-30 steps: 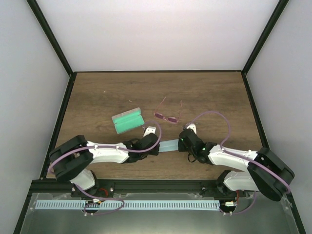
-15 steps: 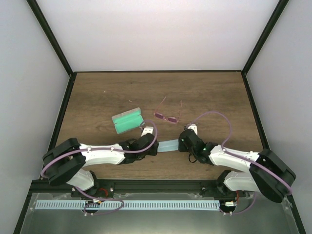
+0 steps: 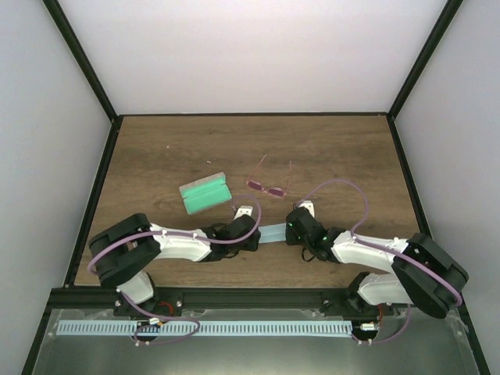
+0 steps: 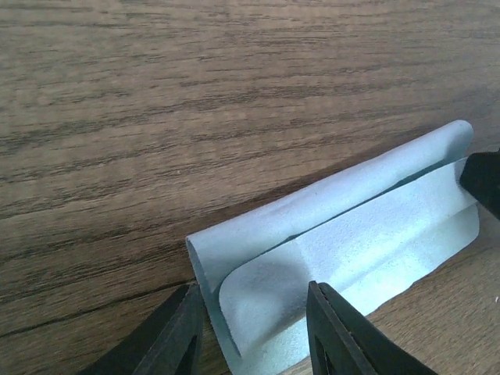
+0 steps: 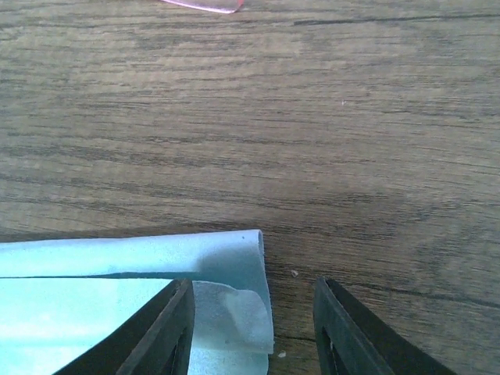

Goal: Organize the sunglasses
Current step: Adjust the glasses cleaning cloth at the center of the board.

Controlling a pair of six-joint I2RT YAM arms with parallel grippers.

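Note:
The sunglasses (image 3: pixel 269 187), pink lenses and thin arms, lie on the table beyond both grippers; only a pink lens edge (image 5: pixel 205 4) shows in the right wrist view. A light blue cloth (image 3: pixel 272 233) lies folded over on the wood between the two arms. My left gripper (image 3: pixel 255 233) (image 4: pixel 254 328) is open, its fingers either side of the cloth's (image 4: pixel 344 226) left end. My right gripper (image 3: pixel 288 232) (image 5: pixel 254 328) is open around the cloth's (image 5: pixel 226 266) right end, with bare wood by its right finger. Neither gripper pinches the cloth.
A grey case with green lining (image 3: pixel 205 193) lies open left of the sunglasses, just beyond the left wrist. The wooden table (image 3: pixel 351 156) is walled by black frame posts and white panels. Both arms stretch low across the near strip of the table.
Both grippers have opened wider and come down around the cloth's ends, and the folded cloth still rests on the table. The left arm's elbow shifted back to the right.

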